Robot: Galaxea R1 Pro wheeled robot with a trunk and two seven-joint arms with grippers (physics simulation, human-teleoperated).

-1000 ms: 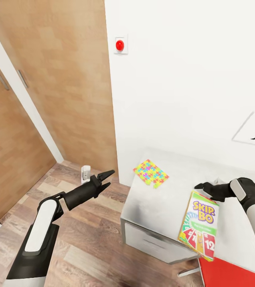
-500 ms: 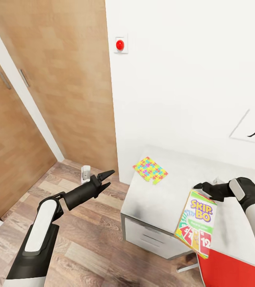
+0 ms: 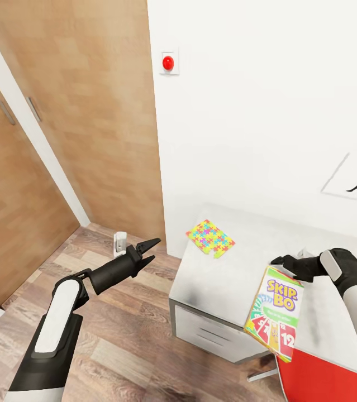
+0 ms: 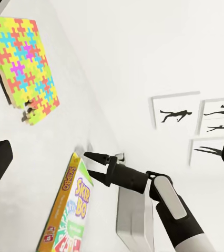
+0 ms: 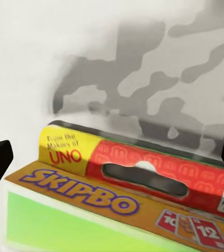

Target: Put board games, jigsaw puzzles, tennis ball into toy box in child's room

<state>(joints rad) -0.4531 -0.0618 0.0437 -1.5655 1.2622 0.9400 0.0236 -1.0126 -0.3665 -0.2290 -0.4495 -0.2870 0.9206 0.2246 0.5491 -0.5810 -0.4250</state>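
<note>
Yellow-green-red SKIP BO board game (image 3: 274,311) lies partly over the table (image 3: 223,290) edge near the right gripper (image 3: 285,262).
Left gripper (image 3: 147,249) is parted, empty; jigsaw puzzle (image 3: 210,238) lies beyond, unstowed; most packing judged undone.

The jigsaw puzzle (image 3: 210,239) is yellow, pink, green, blue and orange; the SKIP BO box (image 3: 275,312) yellow, green, red; the table (image 3: 223,290) light grey.
</note>
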